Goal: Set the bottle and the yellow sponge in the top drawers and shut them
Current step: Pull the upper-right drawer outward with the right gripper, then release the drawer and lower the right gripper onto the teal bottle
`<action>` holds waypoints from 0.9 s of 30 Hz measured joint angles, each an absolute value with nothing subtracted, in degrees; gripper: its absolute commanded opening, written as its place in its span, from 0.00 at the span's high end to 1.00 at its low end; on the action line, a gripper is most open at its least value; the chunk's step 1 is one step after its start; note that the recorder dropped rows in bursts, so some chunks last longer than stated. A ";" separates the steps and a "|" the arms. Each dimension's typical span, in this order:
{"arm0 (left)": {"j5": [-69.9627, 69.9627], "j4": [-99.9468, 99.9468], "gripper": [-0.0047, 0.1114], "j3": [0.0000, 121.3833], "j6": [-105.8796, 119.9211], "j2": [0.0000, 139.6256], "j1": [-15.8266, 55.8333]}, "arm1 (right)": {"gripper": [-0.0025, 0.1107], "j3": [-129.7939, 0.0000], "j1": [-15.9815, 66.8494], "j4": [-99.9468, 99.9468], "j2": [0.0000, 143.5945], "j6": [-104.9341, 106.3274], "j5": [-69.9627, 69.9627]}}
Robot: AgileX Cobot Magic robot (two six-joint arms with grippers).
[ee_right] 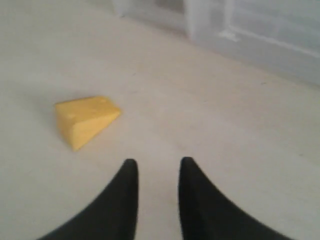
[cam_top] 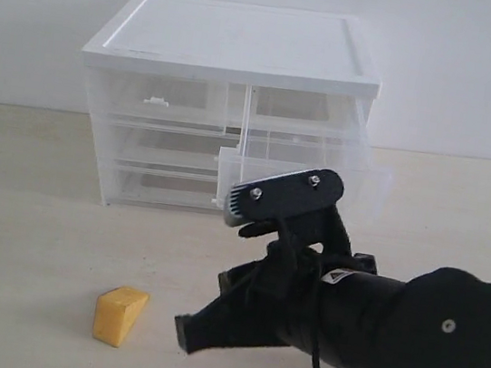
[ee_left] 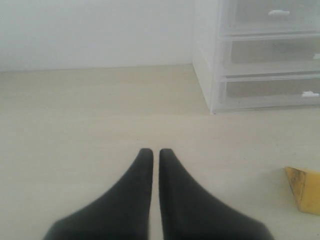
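Yellow foam, the yellow sponge (cam_top: 120,315) lies alone on the pale surface (cam_top: 31,209), well out in front of the left half of the cabinet (cam_top: 238,41). Of the top drawers (cam_top: 161,99), the left one sits flush in the cabinet and the right one (cam_top: 368,192) stands pulled out from it. The right end effector (ee_right: 158,165) hangs low in front of the cabinet near the sponge, its fingers narrowly parted and empty. The left end effector (ee_left: 156,152), out beyond the cabinet's left front corner, has its fingers pressed together on nothing.
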State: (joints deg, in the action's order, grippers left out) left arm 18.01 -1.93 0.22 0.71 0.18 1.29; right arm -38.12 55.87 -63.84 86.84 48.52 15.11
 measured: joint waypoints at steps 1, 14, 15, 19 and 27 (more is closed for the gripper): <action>18.01 -1.93 0.92 0.22 0.71 0.18 1.29 | 0.98 -38.12 55.87 -63.84 86.16 49.90 11.79; 18.01 -1.93 0.92 0.22 0.71 0.18 1.29 | 0.98 -39.98 55.97 -58.95 81.85 57.33 -13.20; 18.01 -1.93 0.92 0.22 0.71 0.18 1.29 | 0.98 -40.62 55.97 -57.22 81.85 55.93 -14.75; 18.01 -1.93 0.92 0.22 0.71 0.18 1.29 | 0.98 -45.28 55.97 -40.10 81.85 42.30 -22.14; 18.01 -1.93 0.92 0.22 0.71 0.18 1.29 | 0.98 -57.13 55.97 2.03 81.85 8.97 -50.20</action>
State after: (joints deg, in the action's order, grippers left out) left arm 18.01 -1.93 0.22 0.71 0.18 1.29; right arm -57.13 55.97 2.03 81.85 8.97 -50.20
